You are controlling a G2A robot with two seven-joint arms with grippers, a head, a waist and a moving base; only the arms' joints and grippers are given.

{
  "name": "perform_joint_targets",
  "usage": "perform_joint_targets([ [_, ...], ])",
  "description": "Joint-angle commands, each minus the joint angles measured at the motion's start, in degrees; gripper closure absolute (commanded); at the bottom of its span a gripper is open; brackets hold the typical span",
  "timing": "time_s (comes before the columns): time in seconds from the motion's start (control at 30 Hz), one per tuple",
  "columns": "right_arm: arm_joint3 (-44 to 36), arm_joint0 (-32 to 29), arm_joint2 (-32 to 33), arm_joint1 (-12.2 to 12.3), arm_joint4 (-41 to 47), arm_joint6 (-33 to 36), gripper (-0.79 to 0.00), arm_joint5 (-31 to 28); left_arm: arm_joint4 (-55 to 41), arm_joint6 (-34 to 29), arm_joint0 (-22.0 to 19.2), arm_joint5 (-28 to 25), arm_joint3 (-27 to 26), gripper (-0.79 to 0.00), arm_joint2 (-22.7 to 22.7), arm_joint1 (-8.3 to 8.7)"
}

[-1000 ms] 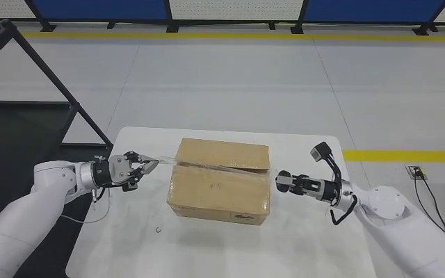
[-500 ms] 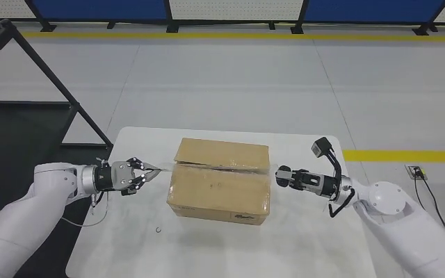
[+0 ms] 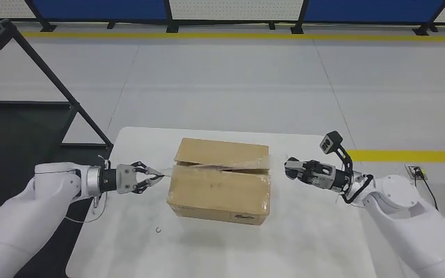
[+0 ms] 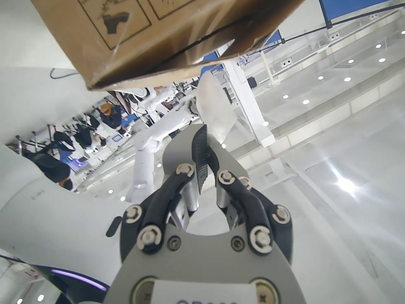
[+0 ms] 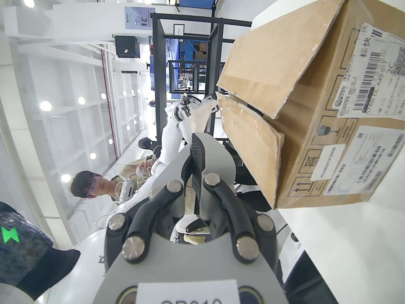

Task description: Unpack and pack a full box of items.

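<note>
A brown cardboard box (image 3: 219, 187) stands in the middle of the white table (image 3: 299, 236). Its two top flaps meet at a slightly parted seam. My left gripper (image 3: 156, 177) sits just off the box's left end, shut on a strip of clear tape (image 3: 165, 169) that runs from the seam. The left wrist view has the tape (image 4: 212, 102) pinched in the left gripper (image 4: 202, 134) below the box (image 4: 158, 17). My right gripper (image 3: 287, 168) is a short way off the box's right end, shut on the tape's other end. The right wrist view shows this right gripper (image 5: 195, 142) facing the labelled end of the box (image 5: 316, 112).
A small thin wire loop (image 3: 159, 226) lies on the table in front of the box's left corner. Bare tabletop runs along the front edge and on both sides of the box. A black frame (image 3: 42, 76) stands on the floor at the left.
The left gripper has shifted slightly toward the table's front with the tape. The right gripper has drawn away from the box's right end, rightward and a little farther back.
</note>
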Motion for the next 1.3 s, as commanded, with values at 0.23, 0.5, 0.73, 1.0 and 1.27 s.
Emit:
perform_joint_targets([
  [0.23,0.6,-1.0,2.3,-0.2,1.3,2.0,0.0,1.6,12.8,1.2,-0.8,-7.1,-2.7,0.0,-0.6,0.18],
  [0.5,2.1,-0.8,2.2,-1.1,1.5,1.5,0.0,3.6,16.0,5.0,0.4,-13.4,-5.0,0.0,-2.3,-0.08],
  [0.73,1.9,-2.0,2.6,-1.5,-0.2,-1.2,0.0,6.5,19.5,6.8,0.3,-12.1,-6.0,0.0,-2.3,-0.56],
  [1.0,2.4,-3.7,3.5,-2.0,0.5,-3.3,0.0,7.7,19.3,5.0,-1.3,-9.3,-4.0,0.0,-2.1,-1.71],
  [1.27,2.6,-4.5,4.2,-2.5,-0.2,-5.0,0.0,8.9,20.0,3.1,-3.8,-6.2,-1.0,0.0,-0.7,-3.24],
])
